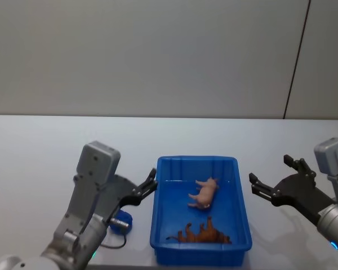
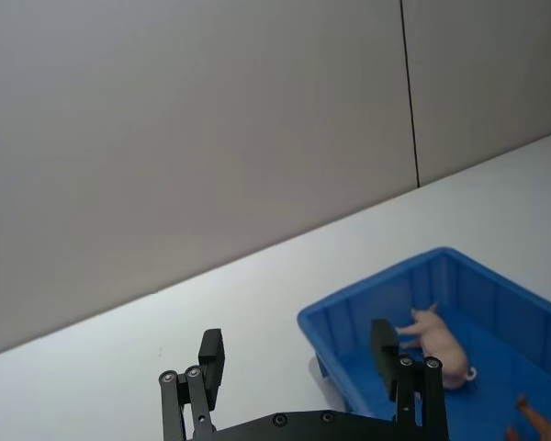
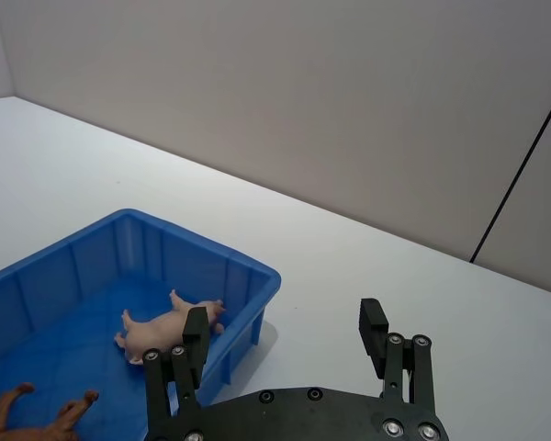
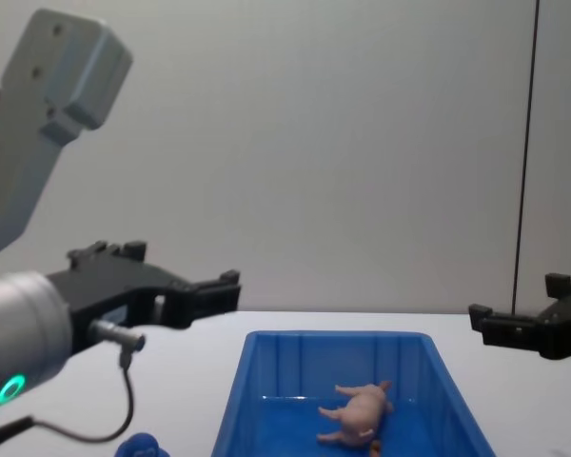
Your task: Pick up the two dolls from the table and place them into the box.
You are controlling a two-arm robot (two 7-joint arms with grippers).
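The pale pink pig doll [image 1: 204, 194] lies in the bright blue plastic box [image 1: 242, 209] — the dark blue rounded doll [image 1: 122, 217] sits on the white tabletop [image 1: 45, 146] beside it. The left hand [image 1: 148, 185] and right hand [image 1: 268, 172] flank the box, fingers apart.

This looks like a robotics lab or test room. A plain white desk [image 1: 45, 169] spreads wide and ends at its far edge against a blank grey panelled wall [image 1: 158, 56], which is split by one thin dark seam [image 1: 297, 56]. A grey-and-black robot left arm [image 1: 93, 185] and right arm [image 1: 332, 169] reach in over the desk's near edge, on either side of a blue plastic bin [image 1: 180, 169].
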